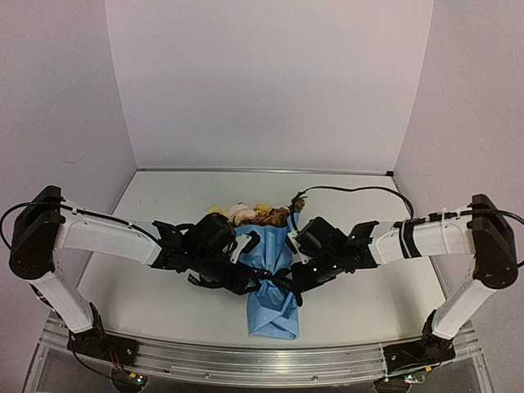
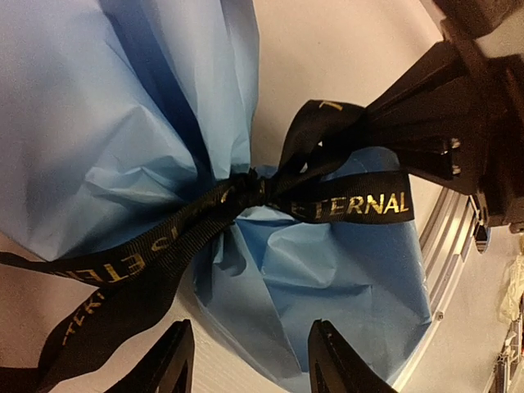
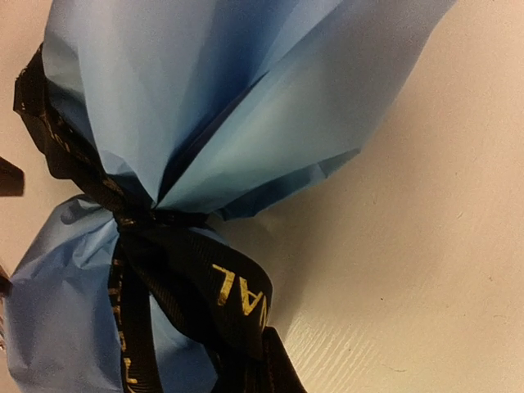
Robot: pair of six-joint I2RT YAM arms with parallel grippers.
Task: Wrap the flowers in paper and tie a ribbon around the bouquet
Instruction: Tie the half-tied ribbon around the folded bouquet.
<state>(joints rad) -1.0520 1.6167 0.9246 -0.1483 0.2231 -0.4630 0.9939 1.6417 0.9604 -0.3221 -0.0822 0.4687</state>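
1. The left claw stands half-wide at the bottom edge of its wrist view. Nothing is gripped, and blue paper shows in the gap.
2. The right claw, upper right in that view, is pinched closed on one end of the ribbon.
3. The ribbon is knotted round the paper's cinched waist, mid-frame.
4. In the top view, the bouquet lies on the tabletop at lower centre, with the flowers pointing up-frame.
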